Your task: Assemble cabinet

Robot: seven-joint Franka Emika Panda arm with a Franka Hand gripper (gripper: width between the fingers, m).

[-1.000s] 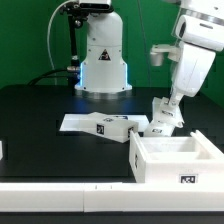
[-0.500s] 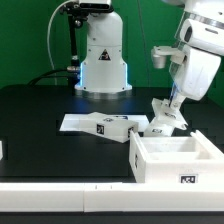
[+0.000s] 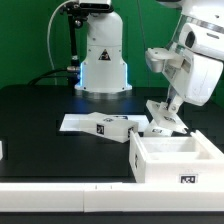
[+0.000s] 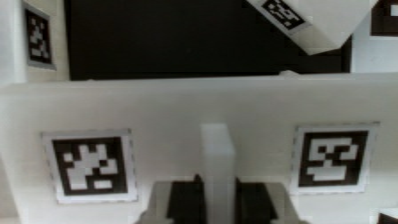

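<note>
The cabinet's large white box frame (image 3: 175,158) stands open-topped at the front of the exterior view's right, a tag on its front wall. Just behind it, my gripper (image 3: 170,104) reaches down to a smaller white tagged cabinet part (image 3: 160,122), which sits tilted at the frame's back edge. In the wrist view my gripper (image 4: 215,200) is shut on a thin upright white rib (image 4: 215,150) of that part, between two square tags. The dark fingers (image 4: 178,200) press on either side of the rib.
The marker board (image 3: 76,122) lies flat mid-table with a white tagged block (image 3: 112,126) at its right end. The white domed robot base (image 3: 103,60) stands behind. A small white piece (image 3: 2,150) shows at the exterior view's left edge.
The arm's wrist has turned a little in place, with the gripper still shut. The held part has stayed at the frame's back edge, turning slightly.
</note>
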